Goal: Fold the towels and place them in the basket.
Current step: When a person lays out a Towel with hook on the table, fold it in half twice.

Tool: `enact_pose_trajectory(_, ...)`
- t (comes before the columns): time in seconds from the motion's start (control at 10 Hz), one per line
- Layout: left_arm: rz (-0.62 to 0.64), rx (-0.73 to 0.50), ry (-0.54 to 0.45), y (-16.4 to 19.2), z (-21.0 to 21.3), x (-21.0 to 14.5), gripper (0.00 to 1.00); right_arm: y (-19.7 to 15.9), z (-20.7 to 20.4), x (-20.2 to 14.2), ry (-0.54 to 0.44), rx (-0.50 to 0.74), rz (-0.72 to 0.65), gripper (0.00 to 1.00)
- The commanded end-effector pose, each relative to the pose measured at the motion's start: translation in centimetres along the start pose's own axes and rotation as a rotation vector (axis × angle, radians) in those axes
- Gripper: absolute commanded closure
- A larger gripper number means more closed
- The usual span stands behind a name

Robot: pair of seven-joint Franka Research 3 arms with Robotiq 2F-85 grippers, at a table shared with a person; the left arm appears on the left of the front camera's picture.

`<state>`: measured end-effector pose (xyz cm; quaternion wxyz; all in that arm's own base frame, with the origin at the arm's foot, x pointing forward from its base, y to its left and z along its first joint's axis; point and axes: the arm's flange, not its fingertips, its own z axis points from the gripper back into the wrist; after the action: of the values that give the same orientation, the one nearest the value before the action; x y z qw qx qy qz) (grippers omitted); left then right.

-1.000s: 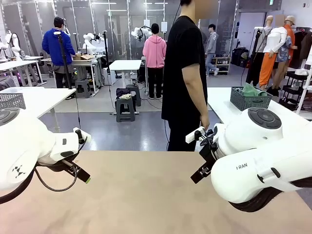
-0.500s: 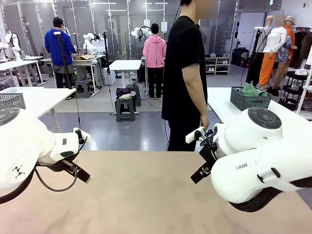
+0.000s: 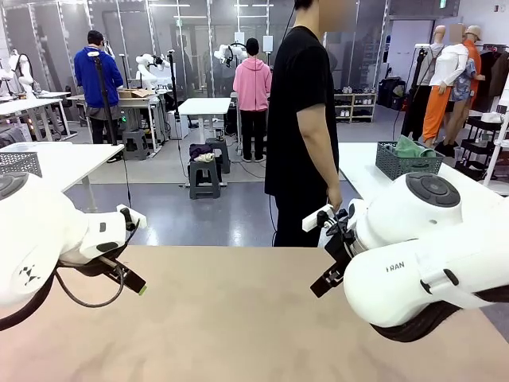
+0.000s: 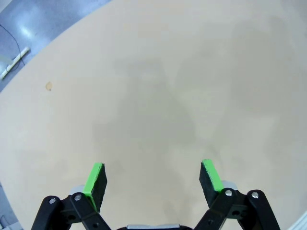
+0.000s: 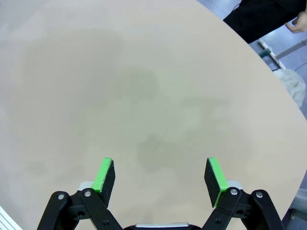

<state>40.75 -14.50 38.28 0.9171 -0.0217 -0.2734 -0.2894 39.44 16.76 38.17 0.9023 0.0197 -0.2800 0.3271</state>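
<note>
**A:** How does the left gripper (image 4: 152, 167) stand?

**B:** Wide. Its green pads (image 4: 97, 178) are far apart and grip nothing; the tan table (image 3: 231, 318) is seen between them. It hangs above the left part of the table, not touching it.

**A:** And the right gripper (image 5: 160, 165)?

**B:** Wide as well, with nothing between its fingers. It hangs above the right part of the table, its black fingers pointing down and to the left.

**A:** Who is beyond them?

**B:** A person (image 3: 298, 119) in black stands at the far edge, turned sideways. One hand (image 3: 332, 199) hangs down by the hip, just past the right arm.

**A:** Where is the basket (image 3: 398, 169)?

**B:** Far right, on a white side table (image 3: 366, 171) behind the person, well apart from both grippers. It is dark grey with mesh walls, and green cloths (image 3: 413, 148) rise above its rim.
</note>
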Motion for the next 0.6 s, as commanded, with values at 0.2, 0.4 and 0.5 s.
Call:
enact_pose_trajectory(0.2, -0.068, -0.121, -0.038, 4.3, 5.5, 2.8, 0.02, -4.3, 6.3, 0.8, -0.034, 0.099, 0.049, 0.06)
enact_pose_trajectory(0.4, -0.111, -0.164, -0.074, 7.7, 9.1, 3.3, 0.02, -7.6, 10.5, 0.4, -0.080, 0.109, 0.069, 0.06)
enact_pose_trajectory(0.5, -0.118, -0.191, -0.109, 9.9, 10.6, 3.2, 0.02, -9.8, 12.7, -0.4, -0.115, 0.121, 0.055, 0.06)
